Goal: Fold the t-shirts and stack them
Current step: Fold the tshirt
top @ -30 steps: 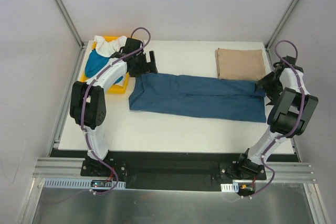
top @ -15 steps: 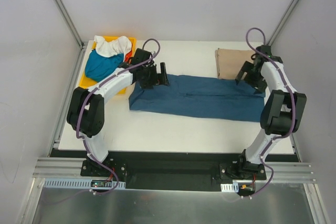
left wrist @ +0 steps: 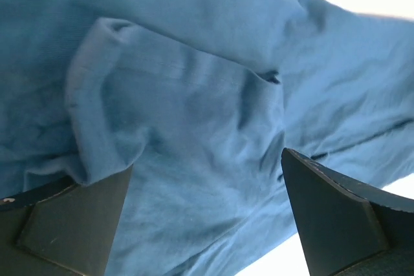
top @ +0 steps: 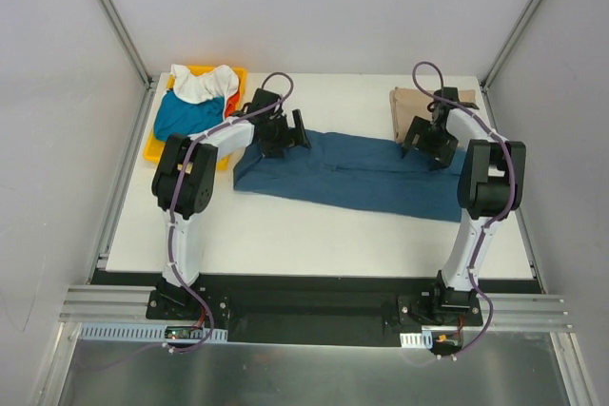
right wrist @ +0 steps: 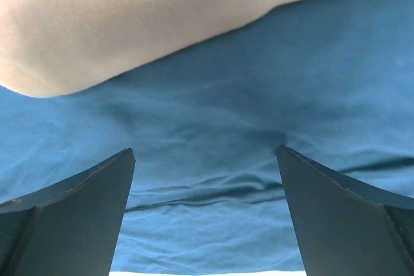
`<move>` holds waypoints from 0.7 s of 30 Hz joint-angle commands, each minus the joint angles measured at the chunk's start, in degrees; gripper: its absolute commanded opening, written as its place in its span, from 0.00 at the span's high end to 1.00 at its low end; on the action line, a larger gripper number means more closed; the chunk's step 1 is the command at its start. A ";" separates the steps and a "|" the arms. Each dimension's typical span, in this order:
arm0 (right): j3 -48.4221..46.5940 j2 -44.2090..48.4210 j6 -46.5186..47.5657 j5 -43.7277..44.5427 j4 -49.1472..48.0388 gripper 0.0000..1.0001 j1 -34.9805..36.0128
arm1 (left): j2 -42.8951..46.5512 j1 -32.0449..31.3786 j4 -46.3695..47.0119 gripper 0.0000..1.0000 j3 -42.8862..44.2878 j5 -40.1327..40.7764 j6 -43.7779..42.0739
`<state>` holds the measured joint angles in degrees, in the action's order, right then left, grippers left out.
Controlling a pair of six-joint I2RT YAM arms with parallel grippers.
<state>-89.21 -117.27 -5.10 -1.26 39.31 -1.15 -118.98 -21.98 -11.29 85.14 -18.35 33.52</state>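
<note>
The white worktop (top: 314, 235) is carrying everything. The left arm (top: 181, 178) is rising from its base at the near edge, bending at the elbow and sending its forearm rightward. The right arm (top: 485, 187) is standing tall from its base and hooking its forearm back to the left.

The navy t-shirt (top: 352, 173) is lying flat as a long band across the middle of the worktop. Its long axis is running left to right, with the right end slanting a little nearer. The beige t-shirt (top: 411, 104) is sitting folded at the far right, its near edge overlapping the navy one. A teal t-shirt (top: 186, 119) and a white t-shirt (top: 200, 83) are heaped in the yellow tray (top: 150, 151) at the far left.

The left gripper (top: 285, 135) is hanging spread wide over the navy shirt's far-left end, a sleeve fold lying between its fingers (left wrist: 71, 224). The right gripper (top: 423, 145) is likewise spread wide. It is hovering over the navy shirt's far edge, just beside the beige shirt's corner. Whether either gripper is touching cloth cannot be told.
</note>
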 commanded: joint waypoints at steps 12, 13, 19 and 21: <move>28.98 18.82 -10.62 -5.67 -4.06 0.03 6.15 | -22.75 3.17 1.62 0.01 30.14 -11.17 5.58; 32.40 21.36 -11.32 -7.25 -4.07 0.03 7.20 | -24.70 3.17 1.62 0.01 33.39 -12.75 7.86; 36.83 22.27 -13.18 -21.40 -4.50 0.04 23.10 | -38.60 2.99 6.88 0.01 54.42 -13.91 18.05; 33.85 20.42 -11.96 -23.70 -5.82 0.03 28.73 | -40.80 2.99 11.09 0.01 54.78 -12.42 21.14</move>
<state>-54.24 -93.62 -15.86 -14.02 34.39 18.79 -155.06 -18.76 -5.65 136.51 -31.07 46.13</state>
